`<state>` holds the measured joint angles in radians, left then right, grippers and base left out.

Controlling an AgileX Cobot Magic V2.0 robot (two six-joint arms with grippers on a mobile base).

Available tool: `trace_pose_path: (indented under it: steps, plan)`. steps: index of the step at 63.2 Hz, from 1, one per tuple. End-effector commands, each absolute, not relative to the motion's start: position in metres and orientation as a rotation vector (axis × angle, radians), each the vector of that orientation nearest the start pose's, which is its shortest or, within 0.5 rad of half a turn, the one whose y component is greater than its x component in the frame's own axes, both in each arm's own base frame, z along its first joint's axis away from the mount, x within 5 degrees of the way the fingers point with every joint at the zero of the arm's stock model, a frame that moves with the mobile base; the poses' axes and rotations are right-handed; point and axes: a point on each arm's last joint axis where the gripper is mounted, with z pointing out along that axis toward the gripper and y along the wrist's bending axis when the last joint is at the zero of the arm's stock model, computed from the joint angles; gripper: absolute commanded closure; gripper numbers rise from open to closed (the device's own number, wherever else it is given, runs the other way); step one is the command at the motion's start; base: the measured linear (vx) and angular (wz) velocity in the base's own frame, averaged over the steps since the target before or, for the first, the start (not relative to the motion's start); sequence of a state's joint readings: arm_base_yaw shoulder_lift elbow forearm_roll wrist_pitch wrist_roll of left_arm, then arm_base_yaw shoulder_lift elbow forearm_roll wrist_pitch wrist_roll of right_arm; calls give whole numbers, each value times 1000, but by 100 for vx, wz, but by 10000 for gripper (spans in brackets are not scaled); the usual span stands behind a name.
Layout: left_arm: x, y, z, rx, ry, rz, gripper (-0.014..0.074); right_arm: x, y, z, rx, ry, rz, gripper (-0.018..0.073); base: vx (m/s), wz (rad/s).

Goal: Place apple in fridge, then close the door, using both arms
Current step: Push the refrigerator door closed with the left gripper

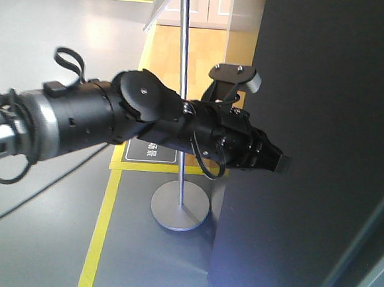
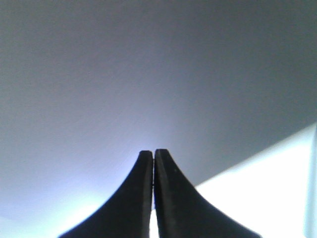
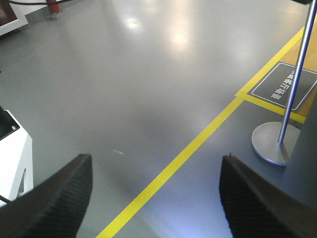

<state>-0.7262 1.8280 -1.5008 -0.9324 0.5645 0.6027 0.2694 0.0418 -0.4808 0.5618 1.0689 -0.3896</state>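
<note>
While the left arm (image 1: 94, 119) reaches in from the left of the front-facing view, we see the left hand (image 1: 282, 162) at its tip right against the dark grey outer face of the door (image 1: 334, 115). From this angle we cannot tell whether it is touching. The door fills the right side of the view from top to bottom. A wrist camera (image 1: 236, 77) sits on top of the arm, just behind the hand. Behind the arm a metal stand (image 1: 183, 83) rises from a round base. A dark floor sign (image 1: 150, 152) and a yellow line (image 1: 102, 229) lie on the grey floor (image 1: 45, 238) beside it.

From the left wrist view, we find the left hand's two black fingers (image 2: 141, 193) pressed together along their length, closed on nothing. The flat grey door surface (image 2: 148, 69) lies close ahead of them. A bright patch (image 2: 257, 198) cuts in at the lower right.

From the right wrist view, we see the right hand (image 3: 156, 163) spread wide, its ribbed fingers (image 3: 64, 198) far apart and holding nothing. It points down at the floor, well away from the door. The yellow line (image 3: 198, 144) runs diagonally between the fingers. The stand's base (image 3: 270, 144) and the floor sign (image 3: 285, 87) lie to the right, and a white cabinet (image 3: 12, 153) sits at the left edge.
</note>
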Motion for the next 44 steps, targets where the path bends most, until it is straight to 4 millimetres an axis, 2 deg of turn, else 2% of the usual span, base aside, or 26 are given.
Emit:
trace_pose_path:
  steps: [1, 9, 18, 29, 44]
  plan:
    - [281, -298, 350, 776, 2049, -990, 603, -12, 41, 293, -632, 1858, 623, 46, 0, 0]
    - [273, -281, 363, 805, 2081, -828, 603, -12, 41, 293, -632, 1858, 623, 46, 0, 0]
    - [263, -255, 371, 748, 2122, -660, 603, -12, 41, 293, -632, 1858, 623, 46, 0, 0]
    - [242, -214, 363, 690, 2129, -502, 603, -12, 41, 293, -632, 1858, 623, 46, 0, 0]
    - [223, -154, 351, 564, 2154, -414, 603, -12, 41, 293, -632, 1858, 623, 46, 0, 0]
